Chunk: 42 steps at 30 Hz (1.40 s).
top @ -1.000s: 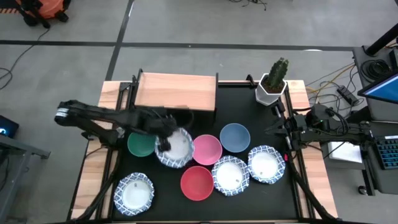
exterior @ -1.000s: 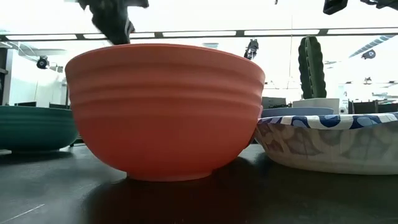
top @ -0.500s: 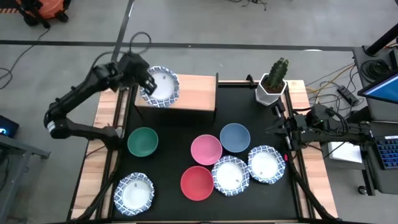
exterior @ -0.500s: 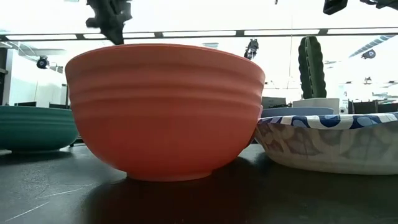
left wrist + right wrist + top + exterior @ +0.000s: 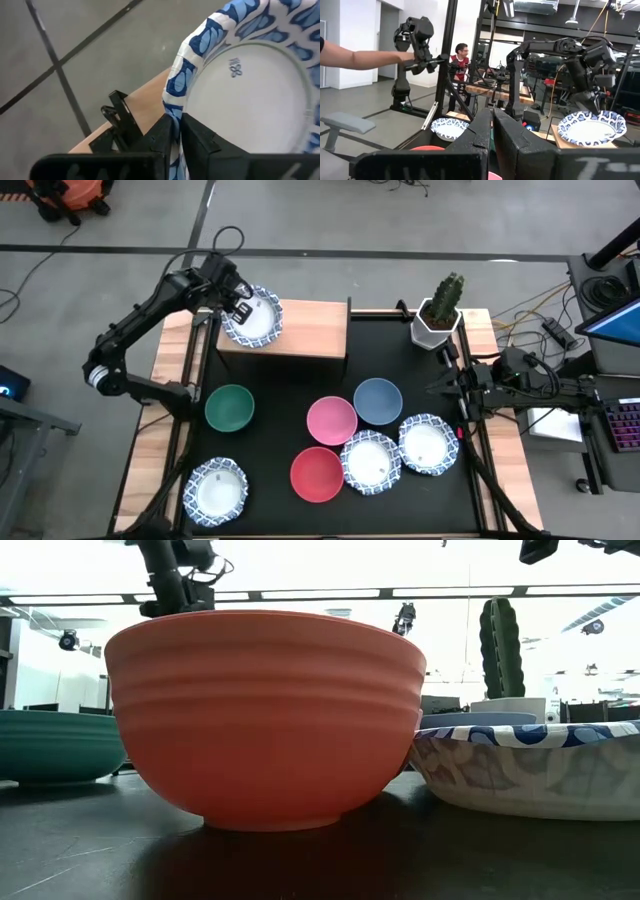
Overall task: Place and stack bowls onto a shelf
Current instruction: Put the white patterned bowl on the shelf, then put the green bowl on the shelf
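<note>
Since half a second ago the patterned bowl (image 5: 251, 317) is lowered slightly onto the shelf (image 5: 305, 328), upper left of frame, clamped at its rim by the left gripper (image 5: 237, 307). Right gripper (image 5: 447, 387) is parked mid-right, fingers pressed together. Seven bowls are left on the mat (image 5: 275, 430).

One bowl (image 5: 252, 318) sits over the left end of the shelf (image 5: 300, 328). In front of the shelf, seven more bowls (image 5: 355, 442) lie on the mat (image 5: 420, 380). The potted cactus (image 5: 440, 310) stands just right of the shelf.
</note>
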Available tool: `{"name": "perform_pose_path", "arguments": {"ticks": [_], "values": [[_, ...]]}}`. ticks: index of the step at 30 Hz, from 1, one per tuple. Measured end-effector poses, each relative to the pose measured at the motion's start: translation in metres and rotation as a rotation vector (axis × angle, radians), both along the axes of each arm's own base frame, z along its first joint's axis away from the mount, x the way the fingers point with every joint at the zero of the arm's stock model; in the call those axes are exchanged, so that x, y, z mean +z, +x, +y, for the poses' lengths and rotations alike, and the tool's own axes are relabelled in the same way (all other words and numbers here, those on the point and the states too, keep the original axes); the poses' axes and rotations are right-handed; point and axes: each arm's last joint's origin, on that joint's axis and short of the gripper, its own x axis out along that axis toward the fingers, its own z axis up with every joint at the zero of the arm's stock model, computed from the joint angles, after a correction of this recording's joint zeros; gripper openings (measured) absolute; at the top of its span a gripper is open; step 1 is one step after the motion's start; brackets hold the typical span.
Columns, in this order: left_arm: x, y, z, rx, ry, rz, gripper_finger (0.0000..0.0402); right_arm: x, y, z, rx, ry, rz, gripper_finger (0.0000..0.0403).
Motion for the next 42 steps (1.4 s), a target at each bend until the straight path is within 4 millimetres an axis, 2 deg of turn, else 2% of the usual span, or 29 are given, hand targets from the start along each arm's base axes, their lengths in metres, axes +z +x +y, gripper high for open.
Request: {"name": "perform_pose_path", "arguments": {"ticks": [11,17,20,23,28,33,38,42], "values": [[-0.012,0.007,0.011,-0.001,0.000,0.092,0.0094,0.000,0.000,0.000,0.000,0.000,0.000,0.0009],[-0.006,0.007,0.003,-0.026,-0.025,0.068,0.0126,0.000,0.000,0.000,0.000,0.000,0.000,0.0009],[0.000,0.011,-0.012,-0.110,-0.108,-0.042,0.0127,0.000,0.000,0.000,0.000,0.000,0.000,0.0009],[-0.004,0.019,-0.027,-0.160,-0.141,-0.102,0.0121,0.000,0.000,0.000,0.000,-0.001,0.000,0.0009],[-0.030,0.030,-0.044,-0.185,-0.200,-0.079,0.0106,0.000,0.000,0.000,0.000,-0.002,0.000,0.0009],[-0.052,0.032,-0.054,-0.162,-0.252,-0.018,0.0094,0.000,0.000,0.000,-0.001,-0.007,-0.002,0.0009],[-0.053,0.032,-0.056,-0.156,-0.261,-0.010,0.0087,0.000,0.000,0.000,-0.006,-0.027,-0.008,0.0009],[-0.038,0.033,-0.053,-0.131,-0.183,-0.015,0.0087,0.000,0.000,0.000,-0.018,-0.040,-0.013,0.0009]]}}
